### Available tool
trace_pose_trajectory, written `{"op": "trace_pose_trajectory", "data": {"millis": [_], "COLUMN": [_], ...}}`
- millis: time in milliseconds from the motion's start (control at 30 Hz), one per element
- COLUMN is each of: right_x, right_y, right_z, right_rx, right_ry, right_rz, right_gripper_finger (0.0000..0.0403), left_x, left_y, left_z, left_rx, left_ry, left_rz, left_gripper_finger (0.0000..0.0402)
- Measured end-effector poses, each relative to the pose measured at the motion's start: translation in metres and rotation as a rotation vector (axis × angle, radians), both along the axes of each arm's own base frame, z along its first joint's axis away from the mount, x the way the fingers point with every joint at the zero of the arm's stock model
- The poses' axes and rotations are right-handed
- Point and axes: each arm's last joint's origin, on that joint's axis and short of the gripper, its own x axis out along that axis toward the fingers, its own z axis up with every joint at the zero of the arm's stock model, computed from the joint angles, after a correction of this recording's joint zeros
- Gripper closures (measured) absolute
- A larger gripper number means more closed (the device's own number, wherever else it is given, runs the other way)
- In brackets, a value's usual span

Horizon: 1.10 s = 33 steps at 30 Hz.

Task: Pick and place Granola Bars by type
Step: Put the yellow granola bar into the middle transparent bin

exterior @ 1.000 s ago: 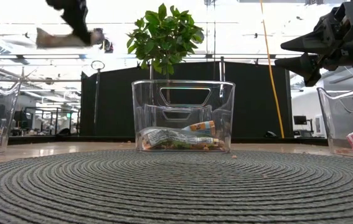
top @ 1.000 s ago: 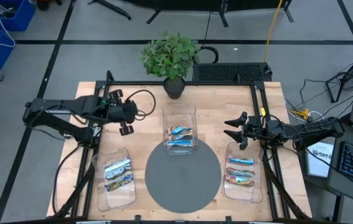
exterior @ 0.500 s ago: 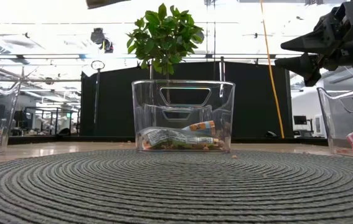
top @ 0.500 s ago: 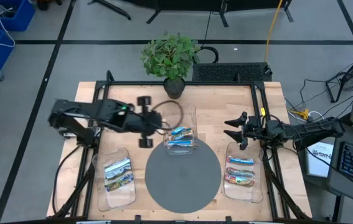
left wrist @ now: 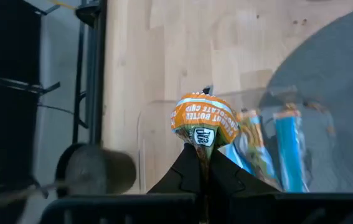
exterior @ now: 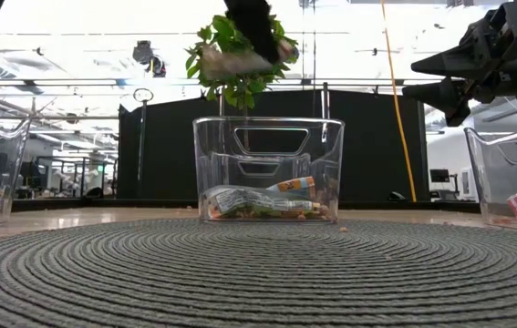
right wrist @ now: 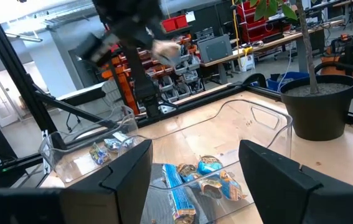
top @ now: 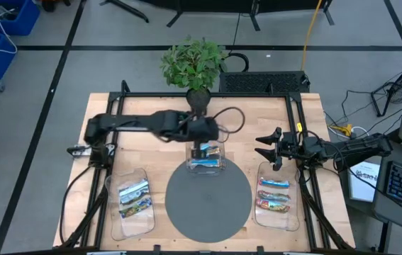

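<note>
My left gripper (left wrist: 202,149) is shut on an orange-wrapped granola bar (left wrist: 202,119) and hangs over the clear middle tray (top: 205,127), above its rim in the low view (exterior: 240,60). Blue and orange bars (top: 205,157) lie flat on that tray's floor. More bars lie in the left tray (top: 135,197) and the right tray (top: 274,193). My right gripper (top: 264,150) waits open, in the air near the right tray's far end. My left gripper pinches the orange bar by one crimped end (left wrist: 202,144) between its two fingers (left wrist: 185,168). The fingers point down from above. The bar is lifted clear and hangs below the fingertips over the middle tray.
A round grey woven mat (top: 208,198) lies in front of the middle tray, between the left tray's wall (top: 113,212) and the right tray's wall (top: 294,212). A potted plant (top: 195,64) stands at the far edge behind the middle tray. Black frame rails (top: 304,177) run along the table's sides.
My left arm has swung from the table's left side toward the right, carrying the orange bar, and now stands over the middle tray. It has stayed shut on the bar.
</note>
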Motion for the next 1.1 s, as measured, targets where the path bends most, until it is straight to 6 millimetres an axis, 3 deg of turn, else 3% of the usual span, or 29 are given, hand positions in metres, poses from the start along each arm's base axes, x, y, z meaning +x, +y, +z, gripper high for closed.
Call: {"op": "trace_pose_trajectory", "data": {"millis": [167, 400, 600, 967, 1100], "right_x": [0.000, 0.000, 0.000, 0.000, 0.000], "right_y": [0.000, 0.000, 0.000, 0.000, 0.000], "right_z": [0.000, 0.000, 0.000, 0.000, 0.000], "right_rx": [0.000, 0.000, 0.000, 0.000, 0.000], "right_ry": [0.000, 0.000, 0.000, 0.000, 0.000], "right_rz": [0.001, 0.001, 0.000, 0.000, 0.000], "right_gripper_finger": [0.0170, 0.0170, 0.0170, 0.0170, 0.0170], "left_x": [0.026, 0.049, 0.059, 0.053, 0.051], "left_y": [0.028, 0.066, 0.088, 0.095, 0.094], "left_z": [-0.030, -0.084, -0.122, -0.174, -0.178], "left_rx": [-0.035, -0.089, -0.120, -0.238, -0.246], "left_ry": [0.007, 0.108, 0.177, 0.175, 0.183], "left_rz": [0.011, 0.060, 0.075, 0.090, 0.089], "left_gripper_finger": [0.0398, 0.0398, 0.0398, 0.0398, 0.0381]}}
